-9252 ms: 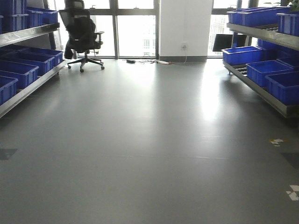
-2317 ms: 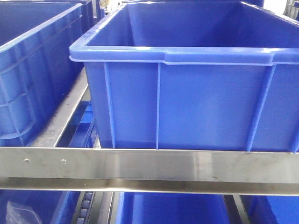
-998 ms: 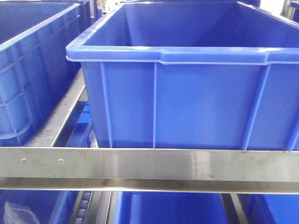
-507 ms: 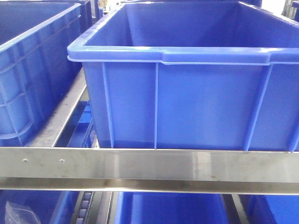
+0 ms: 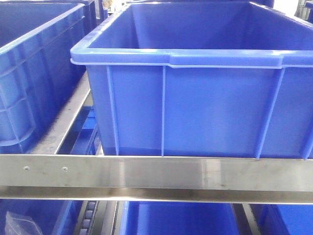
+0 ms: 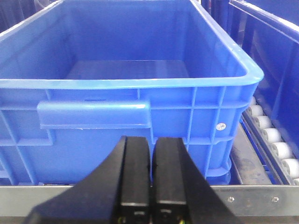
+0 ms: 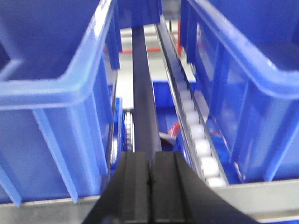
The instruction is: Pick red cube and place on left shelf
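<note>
Blue plastic fills every view: a large open crate [image 5: 195,98] sits on the left shelf [image 5: 156,178], just behind its steel front rail. No red cube shows in any view, neither between the fingers nor inside the crate, so cannot tell where it lies.

Seen from the left wrist, left end effector [image 6: 150,154] points at the near wall of a crate [image 6: 126,84], below its moulded handle [image 6: 93,114] and above the rail, fingers pressed together with only a thin seam between them and nothing held. Open room only upward, over the crate rim; roller track [image 6: 273,140] runs along the right side.

Seen from the right wrist, right end effector [image 7: 150,182] aims into the narrow gap between two crates [image 7: 56,93] [image 7: 243,84], over a dark rail and white rollers [image 7: 198,140], fingers likewise closed and empty. Crate walls near on both sides.
</note>
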Motion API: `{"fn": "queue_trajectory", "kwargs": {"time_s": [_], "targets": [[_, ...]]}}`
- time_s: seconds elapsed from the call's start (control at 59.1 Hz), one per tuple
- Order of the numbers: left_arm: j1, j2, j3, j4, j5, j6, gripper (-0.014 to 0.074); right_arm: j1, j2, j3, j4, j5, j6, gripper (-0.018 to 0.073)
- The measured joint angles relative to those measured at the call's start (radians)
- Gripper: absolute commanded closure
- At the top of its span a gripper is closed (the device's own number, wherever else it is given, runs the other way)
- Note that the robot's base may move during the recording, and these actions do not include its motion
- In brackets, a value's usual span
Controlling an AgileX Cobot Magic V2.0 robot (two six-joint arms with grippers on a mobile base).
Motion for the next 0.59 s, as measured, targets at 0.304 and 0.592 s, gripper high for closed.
{"fn": "queue_trajectory", "kwargs": {"time_s": [0.304, 0.592], "targets": [[0.000, 0.000, 0.000, 0.000, 0.000, 0.000, 0.0495, 0.000, -0.063, 0.000, 0.000, 0.039, 0.000, 0.0512], [0.000, 0.000, 0.000, 0.000, 0.000, 0.000, 0.0495, 0.000, -0.063, 0.000, 0.000, 0.051, 0.000, 0.0512]]}}
